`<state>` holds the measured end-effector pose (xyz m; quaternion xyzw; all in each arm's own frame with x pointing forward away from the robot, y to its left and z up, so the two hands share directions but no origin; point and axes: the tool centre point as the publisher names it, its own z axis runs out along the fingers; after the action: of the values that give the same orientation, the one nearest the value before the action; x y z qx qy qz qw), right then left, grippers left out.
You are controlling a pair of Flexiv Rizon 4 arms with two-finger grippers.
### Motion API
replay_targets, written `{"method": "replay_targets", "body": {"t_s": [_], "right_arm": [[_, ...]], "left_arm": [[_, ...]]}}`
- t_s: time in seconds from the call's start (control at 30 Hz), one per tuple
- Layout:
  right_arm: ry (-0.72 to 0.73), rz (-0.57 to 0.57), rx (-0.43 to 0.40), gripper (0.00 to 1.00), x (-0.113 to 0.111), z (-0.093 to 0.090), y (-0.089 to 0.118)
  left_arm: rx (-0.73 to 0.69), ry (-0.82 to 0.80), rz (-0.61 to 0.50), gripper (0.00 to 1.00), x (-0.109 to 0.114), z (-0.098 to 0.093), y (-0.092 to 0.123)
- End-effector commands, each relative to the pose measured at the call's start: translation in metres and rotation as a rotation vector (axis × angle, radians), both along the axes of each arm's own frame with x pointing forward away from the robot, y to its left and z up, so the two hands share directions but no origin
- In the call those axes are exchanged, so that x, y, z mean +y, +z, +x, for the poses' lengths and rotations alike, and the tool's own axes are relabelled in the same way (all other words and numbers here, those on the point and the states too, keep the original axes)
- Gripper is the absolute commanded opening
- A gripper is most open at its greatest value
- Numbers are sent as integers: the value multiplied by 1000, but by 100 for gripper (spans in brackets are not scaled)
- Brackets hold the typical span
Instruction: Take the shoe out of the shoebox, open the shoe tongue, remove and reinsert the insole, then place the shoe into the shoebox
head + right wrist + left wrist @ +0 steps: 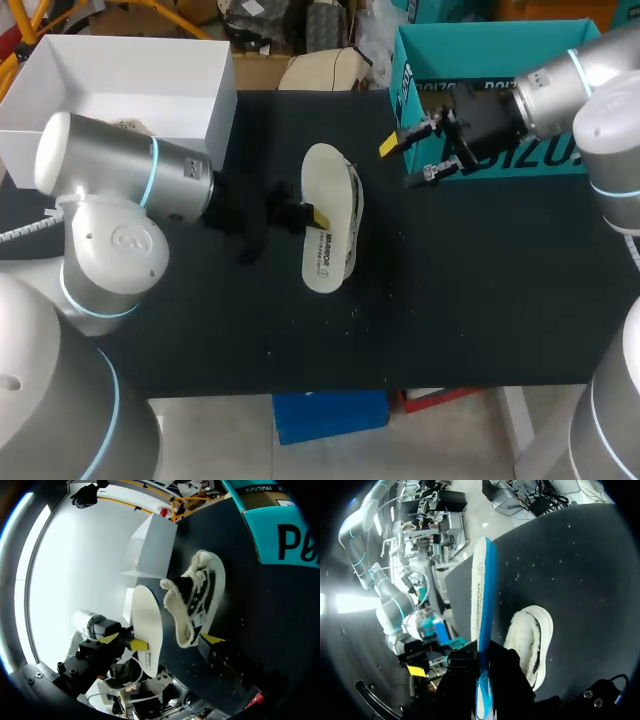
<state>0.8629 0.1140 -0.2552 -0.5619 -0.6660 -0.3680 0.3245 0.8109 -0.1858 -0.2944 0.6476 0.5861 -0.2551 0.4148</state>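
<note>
On the black cloth-covered table point(480, 300), seen from the head camera, the left gripper point(310, 214) is clamped on a white oval foam insole point(322, 190) and holds it tilted, printed face up, near the middle of the table. A black-and-white low shoe with a fleecy lining point(351, 215) lies on the table just beside the insole, on its far side from that gripper. The open white cardboard shoebox point(215, 110) stands at the far left corner, well apart from the shoe. The right gripper point(405, 162) hangs in front of a teal cardboard box point(500, 45), its fingers spread with nothing between them.

In the left wrist view, the insole point(482, 605) runs out from between the left gripper's point(482, 677) fingers, pinched from both sides, its blue underside showing. The shoe point(532, 640) rests on the table point(580, 580) beside it.

In the right wrist view, the right gripper point(161, 638) stands wide apart and bare. Ahead of it the shoe point(197, 600) stands on its sole beside the tilted insole point(147, 625), with the shoebox point(150, 545) beyond them.
</note>
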Motion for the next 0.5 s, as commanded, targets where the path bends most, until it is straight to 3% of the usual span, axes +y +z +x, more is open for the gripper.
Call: {"method": "replay_targets", "body": {"t_s": [0.03, 0.1, 0.2, 0.5], "right_arm": [[-24, -67, -6, 100, -7, -9, 1], [-37, -95, -13, 100, -11, -13, 1], [-51, -109, -19, 100, -16, -20, 0], [-94, -149, -72, 100, -34, -35, 6]], "left_arm": [[92, -27, -64, 0, 5, 0, -3], [185, -73, -197, 0, 7, 0, -5], [238, -99, -239, 0, 9, 1, -10], [259, -117, -241, 0, 10, -5, -10]]}}
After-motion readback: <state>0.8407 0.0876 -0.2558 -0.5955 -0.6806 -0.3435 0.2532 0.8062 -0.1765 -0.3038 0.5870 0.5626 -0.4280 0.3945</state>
